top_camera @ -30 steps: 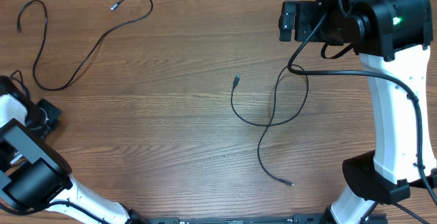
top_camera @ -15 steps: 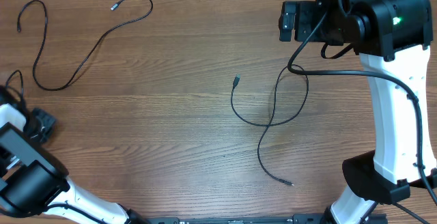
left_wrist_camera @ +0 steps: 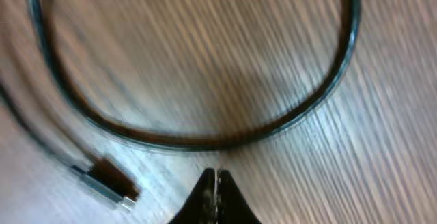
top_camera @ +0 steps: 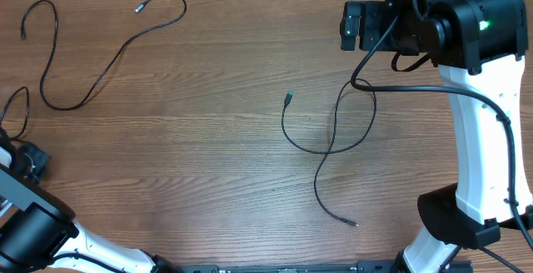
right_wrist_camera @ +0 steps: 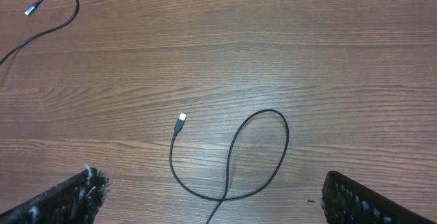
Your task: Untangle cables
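Overhead: the left cable snakes across the bench at 10 o'clock. Its long axis runs roughly 9-to-3, and its silver plug points to 8 o'clock. The middle cable lies near centre, with its long axis about 12-to-6, and it crosses itself once in a loop. Its upper plug points to 12 o'clock and its lower tip to 4. The right end effector hangs at 1 o'clock, apart from it. The left end effector sits at the 9 o'clock edge.

Left wrist: the left end effector is pressed together on nothing. A blurred cable bends in a U just beyond its tips, and a plug at 8 o'clock points to 4.

Right wrist: the right end effector is spread wide and empty. The middle cable loops between its fingers, plug pointing to 1 o'clock. The left cable shows at 10 o'clock.
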